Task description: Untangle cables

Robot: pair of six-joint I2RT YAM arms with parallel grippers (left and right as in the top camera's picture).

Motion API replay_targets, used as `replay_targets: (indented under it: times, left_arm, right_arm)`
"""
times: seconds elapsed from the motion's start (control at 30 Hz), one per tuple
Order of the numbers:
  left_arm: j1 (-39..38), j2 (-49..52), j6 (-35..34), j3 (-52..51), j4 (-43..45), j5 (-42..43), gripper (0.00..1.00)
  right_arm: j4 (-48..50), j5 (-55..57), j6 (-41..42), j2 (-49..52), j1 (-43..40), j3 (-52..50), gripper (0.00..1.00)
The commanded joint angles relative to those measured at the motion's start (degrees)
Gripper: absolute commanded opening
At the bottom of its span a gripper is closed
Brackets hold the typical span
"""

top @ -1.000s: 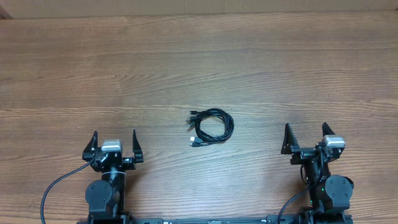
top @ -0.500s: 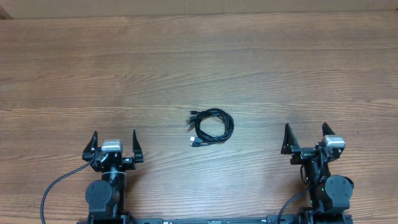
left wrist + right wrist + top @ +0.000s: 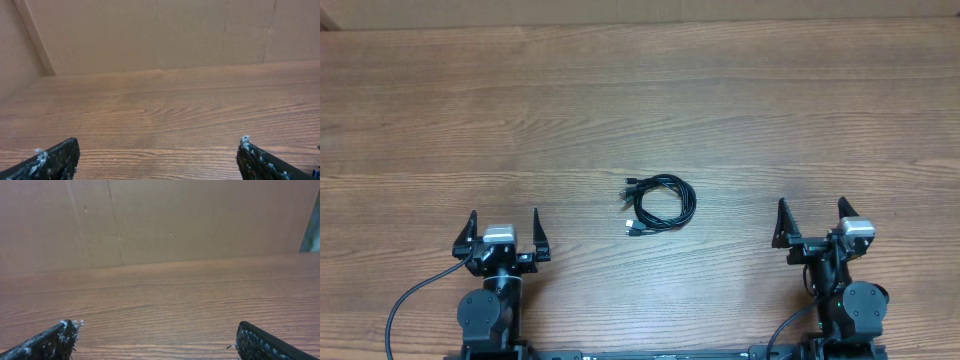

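cables [image 3: 660,203]: overhead shows one coil mid table [image 3: 640,100], strand count unclear, well apart from two grippers. left gripper [image 3: 504,230] and right gripper [image 3: 812,222] both spread wide, empty. left wrist: two fingertips [image 3: 55,159] over wood. right wrist: two fingertips [image 3: 50,342], same.

Both arms are matte black. The left claw [image 3: 504,216] and right claw [image 3: 810,205] each have two slim, pointed black fingers [image 3: 55,162], their tips flecked with whitish specks. A silver-grey block [image 3: 498,235] tops each wrist, above a round black joint housing [image 3: 480,312]. A thick black wire [image 3: 410,298] curves off the left arm, and a second wire [image 3: 786,328] leaves the right.
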Motion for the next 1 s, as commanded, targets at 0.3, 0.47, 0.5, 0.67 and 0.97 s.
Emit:
replay_targets:
  times: [0.3,0.47,0.5,0.67,0.97]
  left_arm:
    - [0.3,-0.4,0.9,-0.2,0.1,0.0,0.99]
    - [0.3,-0.4,0.9,-0.2,0.1,0.0,1.0]
    - [0.3,-0.4,0.9,-0.2,0.1,0.0,1.0]
    - [0.3,-0.4,-0.3,-0.2,0.1,2.1,1.0]
    - [0.3,-0.4,-0.4,0.0,2.7,10.6,1.0]
  right_arm:
    - [0.3,0.3,-0.1,-0.7,0.2,-0.6,1.0]
    - [0.3,0.3,-0.1,-0.7,0.2,-0.6,1.0]
    - [0.3,0.3,-0.1,-0.7,0.2,-0.6,1.0]
    - [0.3,0.6,-0.1,-0.7,0.2,-0.6,1.0]
    - [4.9,4.3,0.1,-0.7,0.2,-0.4,1.0]
